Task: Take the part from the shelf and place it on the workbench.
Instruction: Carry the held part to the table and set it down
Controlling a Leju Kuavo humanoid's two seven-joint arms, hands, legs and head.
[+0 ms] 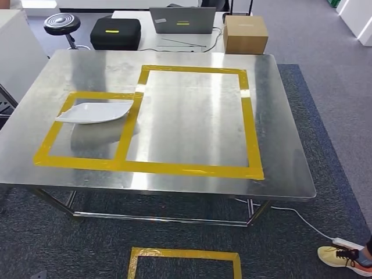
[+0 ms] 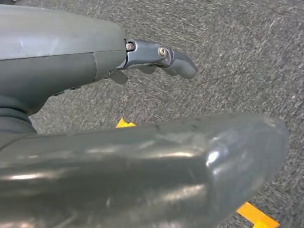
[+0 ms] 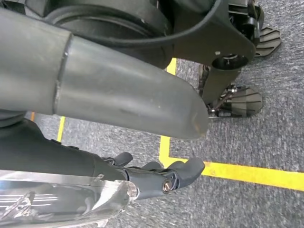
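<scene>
Grey carpet surrounds a steel workbench (image 1: 184,174) marked with yellow tape (image 1: 193,169), seen from the robot's head. At about nine o'clock on the bench, a white part (image 1: 94,111) lies inside the smaller taped box, its far edge touching or overlapping the tape; the larger box at centre holds nothing. A stool (image 1: 62,24), black case (image 1: 115,32), laptop (image 1: 182,20) and cardboard box (image 1: 245,34) line the twelve o'clock side, and a person's shoe (image 1: 344,258) stands at five o'clock on the floor. Wrist cameras show both arms hanging over carpet: the left hand (image 2: 157,54) holds nothing, fingers loosely extended and slightly apart; the right hand (image 3: 161,175) likewise grips nothing, fingers gently curled. Judged from here, the part already rests on the bench; a risk is its sitting across the tape line rather than cleanly within it, or a stray bump to the table shifting it.
</scene>
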